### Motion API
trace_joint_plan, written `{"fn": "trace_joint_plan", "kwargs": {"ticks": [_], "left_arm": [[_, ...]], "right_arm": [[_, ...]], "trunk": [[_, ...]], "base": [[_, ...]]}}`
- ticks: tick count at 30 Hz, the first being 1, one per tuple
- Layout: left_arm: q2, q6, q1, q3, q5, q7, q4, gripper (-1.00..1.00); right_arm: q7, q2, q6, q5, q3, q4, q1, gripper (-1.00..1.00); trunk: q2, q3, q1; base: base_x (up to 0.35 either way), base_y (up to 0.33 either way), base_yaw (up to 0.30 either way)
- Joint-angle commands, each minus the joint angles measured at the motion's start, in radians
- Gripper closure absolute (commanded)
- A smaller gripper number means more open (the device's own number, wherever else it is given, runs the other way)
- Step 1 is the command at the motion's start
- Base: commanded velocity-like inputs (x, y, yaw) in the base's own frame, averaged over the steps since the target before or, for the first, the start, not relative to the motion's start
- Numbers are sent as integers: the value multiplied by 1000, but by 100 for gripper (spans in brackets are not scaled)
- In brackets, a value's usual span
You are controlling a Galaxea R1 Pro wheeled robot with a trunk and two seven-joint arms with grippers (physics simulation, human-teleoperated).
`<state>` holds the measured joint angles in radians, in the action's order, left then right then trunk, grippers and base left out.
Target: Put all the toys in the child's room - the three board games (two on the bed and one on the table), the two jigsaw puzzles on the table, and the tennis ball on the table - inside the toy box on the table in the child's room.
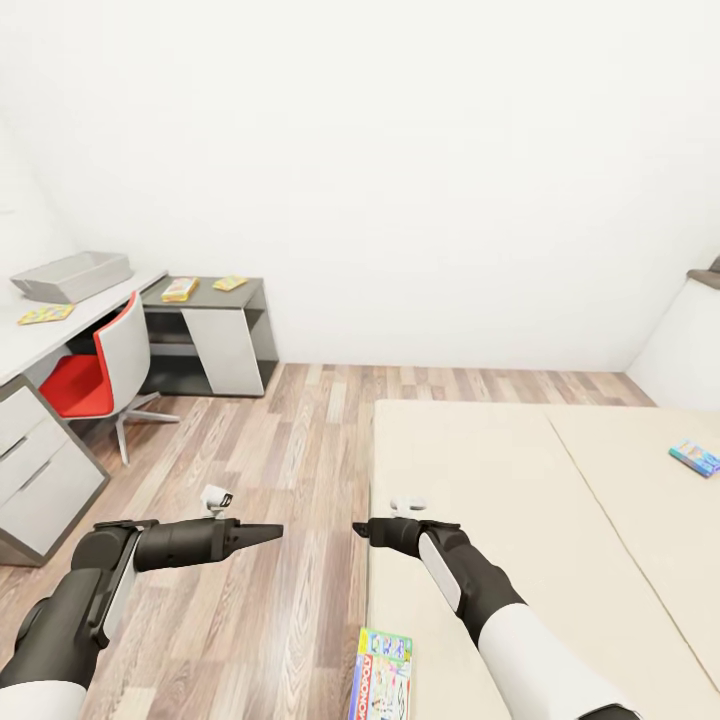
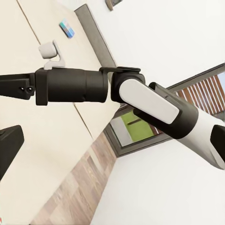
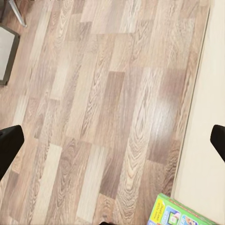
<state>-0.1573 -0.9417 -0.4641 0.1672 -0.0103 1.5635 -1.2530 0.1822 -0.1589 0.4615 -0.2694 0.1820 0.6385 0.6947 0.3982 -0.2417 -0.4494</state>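
Lying flat, board game (image 1: 381, 676) long axis bedwise.

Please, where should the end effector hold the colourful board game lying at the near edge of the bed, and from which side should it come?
Probably best to grip the board game across its two long edges, coming from above. It lies flat on the bed, so only edges offer hold.

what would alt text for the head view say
Two dark robot arms reach forward over a wood-plank floor beside a low beige bed, where a colourful flat board game box lies near the edge and a small blue box further right. A grey open-topped bin sits on the pale L-shaped desk at left, by a red-and-white chair.
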Motion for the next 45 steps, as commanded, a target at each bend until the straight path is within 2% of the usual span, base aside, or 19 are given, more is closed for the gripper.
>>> {"fn": "trace_joint_plan", "kwargs": {"ticks": [1,30,45], "left_arm": [[0,-11,-1,0,-2,4,0,-100],[-2,-10,-1,0,0,5,0,-100],[-4,-10,-1,0,0,6,1,-100]], "right_arm": [[0,0,5,-2,1,1,1,-100],[0,4,5,-2,1,-2,1,-100],[-1,6,5,-3,-1,-3,0,-100]], "trunk": [[2,0,-1],[2,47,-1],[2,50,-1]], "base": [[0,0,0],[0,0,0],[0,0,0]]}}
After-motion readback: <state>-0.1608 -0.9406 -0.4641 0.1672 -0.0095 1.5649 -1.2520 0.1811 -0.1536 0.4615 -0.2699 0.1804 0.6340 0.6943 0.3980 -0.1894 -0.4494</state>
